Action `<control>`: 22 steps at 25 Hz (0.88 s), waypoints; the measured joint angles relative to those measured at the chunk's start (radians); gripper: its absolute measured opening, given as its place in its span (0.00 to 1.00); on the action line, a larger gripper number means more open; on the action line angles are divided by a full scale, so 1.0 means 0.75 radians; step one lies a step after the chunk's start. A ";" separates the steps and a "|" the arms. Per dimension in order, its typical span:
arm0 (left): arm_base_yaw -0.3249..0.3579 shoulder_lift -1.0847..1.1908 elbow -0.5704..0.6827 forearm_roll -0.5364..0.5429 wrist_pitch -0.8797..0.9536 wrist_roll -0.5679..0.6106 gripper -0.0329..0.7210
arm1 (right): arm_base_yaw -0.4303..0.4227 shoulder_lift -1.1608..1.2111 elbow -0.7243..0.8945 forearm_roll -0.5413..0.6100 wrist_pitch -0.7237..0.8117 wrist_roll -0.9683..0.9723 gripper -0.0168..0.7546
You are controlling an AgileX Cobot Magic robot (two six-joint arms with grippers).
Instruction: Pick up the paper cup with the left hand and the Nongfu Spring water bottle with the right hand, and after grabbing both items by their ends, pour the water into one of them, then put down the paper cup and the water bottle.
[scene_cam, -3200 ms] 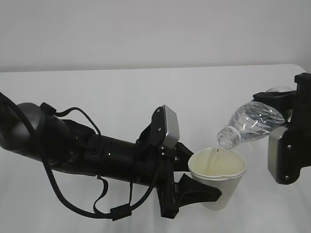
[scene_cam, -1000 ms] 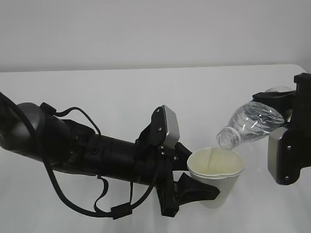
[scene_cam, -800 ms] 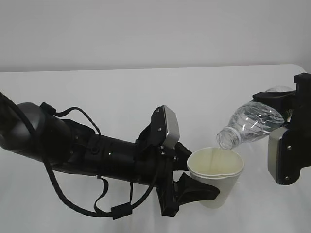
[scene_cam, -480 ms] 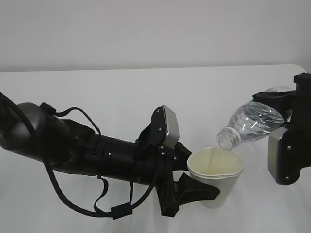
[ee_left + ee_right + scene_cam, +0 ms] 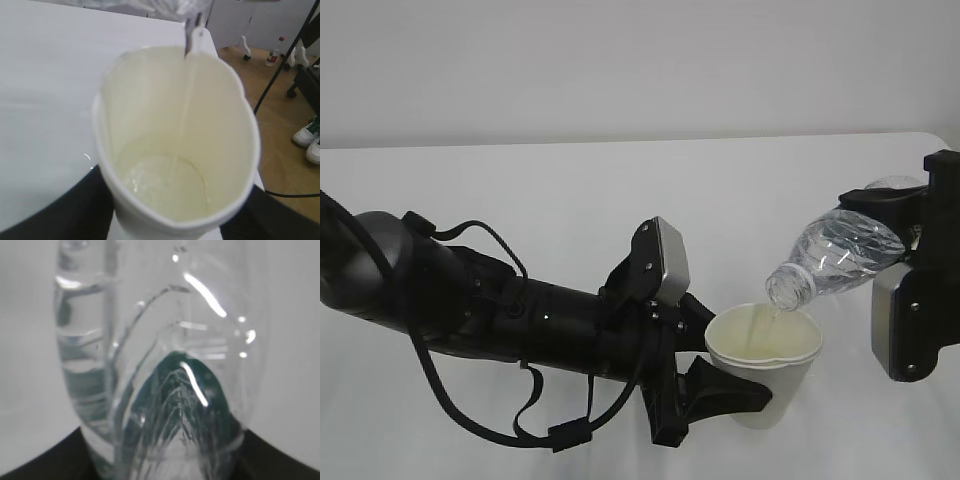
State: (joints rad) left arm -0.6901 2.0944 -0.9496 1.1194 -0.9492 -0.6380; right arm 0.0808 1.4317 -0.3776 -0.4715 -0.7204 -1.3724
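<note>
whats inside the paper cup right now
The paper cup holds a shallow pool of water at the bottom, fed by a thin stream from the bottle mouth above its rim. The left hand covers the cup's lower outside.

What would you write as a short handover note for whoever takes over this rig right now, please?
Left tool: closed around the lower part of the paper cup, holding it upright.
Right tool: holding the Nongfu Spring water bottle by its base end, tilted with its open mouth over the cup's rim.
Done: both items picked up; a thin stream of water is falling into the cup, with a shallow pool at the bottom.
Left: finish the pour, tip the bottle back upright, then set both cup and bottle down on the white table.
</note>
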 joint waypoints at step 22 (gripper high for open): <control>0.000 0.000 0.000 -0.032 0.002 0.000 0.61 | 0.000 0.000 0.000 -0.003 -0.003 -0.006 0.49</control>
State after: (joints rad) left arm -0.6901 2.0944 -0.9496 1.0956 -0.9474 -0.6380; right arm 0.0808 1.4317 -0.3776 -0.4741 -0.7224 -1.3770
